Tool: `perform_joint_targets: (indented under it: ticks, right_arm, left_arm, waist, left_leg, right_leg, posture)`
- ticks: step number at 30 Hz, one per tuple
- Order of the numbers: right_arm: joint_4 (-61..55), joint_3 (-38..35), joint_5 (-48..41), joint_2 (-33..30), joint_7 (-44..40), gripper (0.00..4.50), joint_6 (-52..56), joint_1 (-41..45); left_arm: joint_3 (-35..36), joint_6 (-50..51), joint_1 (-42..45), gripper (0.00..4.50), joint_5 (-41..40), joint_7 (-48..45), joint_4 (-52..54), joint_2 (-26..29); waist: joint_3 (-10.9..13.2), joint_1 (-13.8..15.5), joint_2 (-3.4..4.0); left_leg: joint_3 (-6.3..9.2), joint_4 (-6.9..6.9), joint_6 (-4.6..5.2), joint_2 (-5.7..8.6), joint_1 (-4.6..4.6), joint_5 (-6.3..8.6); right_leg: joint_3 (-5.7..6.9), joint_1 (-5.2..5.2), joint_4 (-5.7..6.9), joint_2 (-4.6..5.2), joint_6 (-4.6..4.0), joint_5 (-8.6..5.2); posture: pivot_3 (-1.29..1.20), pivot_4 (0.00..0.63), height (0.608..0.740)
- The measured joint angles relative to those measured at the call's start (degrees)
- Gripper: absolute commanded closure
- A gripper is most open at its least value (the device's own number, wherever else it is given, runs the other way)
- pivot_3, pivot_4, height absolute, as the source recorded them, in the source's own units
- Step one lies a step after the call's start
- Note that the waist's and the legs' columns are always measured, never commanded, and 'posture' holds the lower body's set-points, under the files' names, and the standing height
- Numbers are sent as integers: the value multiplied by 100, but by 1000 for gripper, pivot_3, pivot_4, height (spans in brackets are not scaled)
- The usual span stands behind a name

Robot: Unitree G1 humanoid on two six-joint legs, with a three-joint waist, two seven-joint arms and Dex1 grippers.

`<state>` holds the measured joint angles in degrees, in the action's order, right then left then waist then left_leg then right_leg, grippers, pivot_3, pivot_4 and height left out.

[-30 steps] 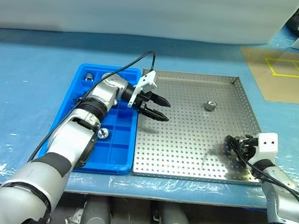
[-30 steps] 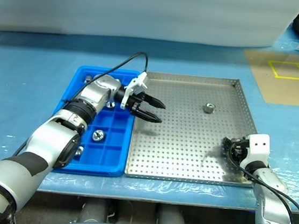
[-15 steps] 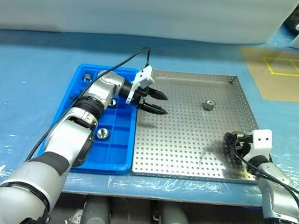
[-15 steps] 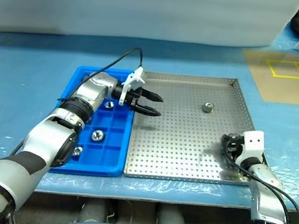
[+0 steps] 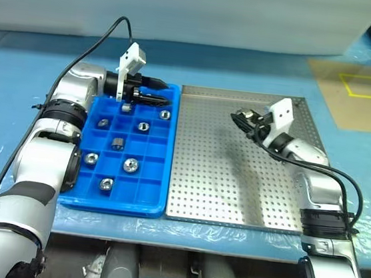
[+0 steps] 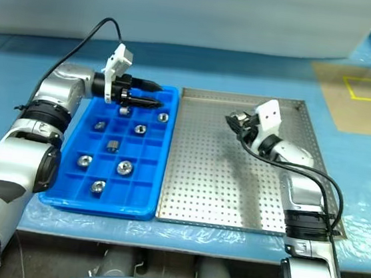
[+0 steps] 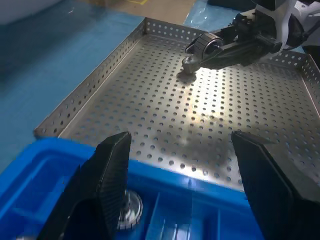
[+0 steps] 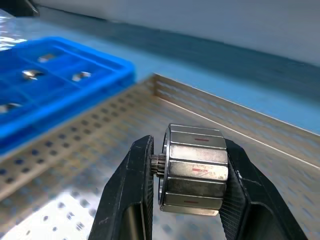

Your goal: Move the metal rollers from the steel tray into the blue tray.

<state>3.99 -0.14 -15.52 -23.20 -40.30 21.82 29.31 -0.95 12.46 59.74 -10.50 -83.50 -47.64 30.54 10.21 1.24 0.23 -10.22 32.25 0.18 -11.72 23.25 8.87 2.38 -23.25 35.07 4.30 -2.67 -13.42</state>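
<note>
My right gripper hangs over the far middle of the steel tray, shut on one metal roller, a stubby faceted silver cylinder clamped between both fingers. The left wrist view shows this roller held well above the perforated base. The blue tray lies to the left of the steel tray, its edge against it. Several rollers lie in its compartments, one of them near the middle. My left gripper is open and empty above the blue tray's far end, pointing right.
Both trays rest on a table under a blue cover. A brown board with yellow lines lies at the far right. A black cable arcs up from my left wrist.
The view has shifted. My right gripper left the steel tray's near right corner for its far middle and closed on the roller there. My left gripper drew back left over the blue tray.
</note>
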Motion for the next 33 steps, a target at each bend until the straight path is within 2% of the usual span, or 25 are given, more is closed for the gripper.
perform_joint_targets:
  ticks: [5,10,12,16,22,28,33]
  right_arm:
    - [440,717,-57,454,-834,3260,20,599]
    - [1108,1113,-23,801,-1467,3260,-219,975]
    - [1352,1259,45,851,-1676,3260,-346,1074]
    - [1654,1450,209,909,-1967,3260,-554,1140]
    - [1894,1450,347,899,-2100,3260,-726,1150]
    - [2016,1384,417,896,-2046,1324,-828,1150]
    - [1876,1371,412,874,-2029,1324,-678,1080]
  left_arm:
    - [200,1178,-1503,1103,-416,149,2124,715]
    - [643,2065,-2948,1103,-920,616,4142,1257]
    - [804,2369,-3374,1103,-1124,846,4711,1316]
    - [997,2711,-3823,1103,-1435,1238,5348,1387]
    - [1051,2834,-4018,1103,-1722,1625,5685,1389]
    - [918,2828,-3964,1103,-1856,1761,5702,1389]
    - [734,2798,-3622,1103,-1872,1749,5489,1388]
  waist:
    - [1,215,-2]
    - [2,470,-3]
    - [3,565,-3]
    - [3,698,-2]
    - [3,762,-3]
    - [2,752,-3]
    - [2,743,-3]
  left_leg:
    - [5,14,-30,-8,82,-18]
    - [14,13,-77,-13,80,-23]
    - [16,12,-91,-14,78,-32]
    - [20,11,-111,-14,59,-44]
    - [29,0,-125,-14,37,-52]
    - [31,0,-128,-14,40,-55]
    - [28,2,-137,-14,39,-61]
  right_leg:
    - [20,-99,62,4,-16,-10]
    - [50,-91,72,5,-20,-12]
    - [53,-88,72,6,-20,-13]
    - [56,-70,81,6,-19,-12]
    - [56,-52,80,4,-19,-12]
    - [56,-55,75,-3,-19,-13]
    - [55,-55,78,-3,-19,-13]
  posture:
    - [76,150,740]
    - [209,150,740]
    - [234,150,740]
    - [259,150,740]
    - [257,150,740]
    - [220,150,740]
    - [186,150,740]
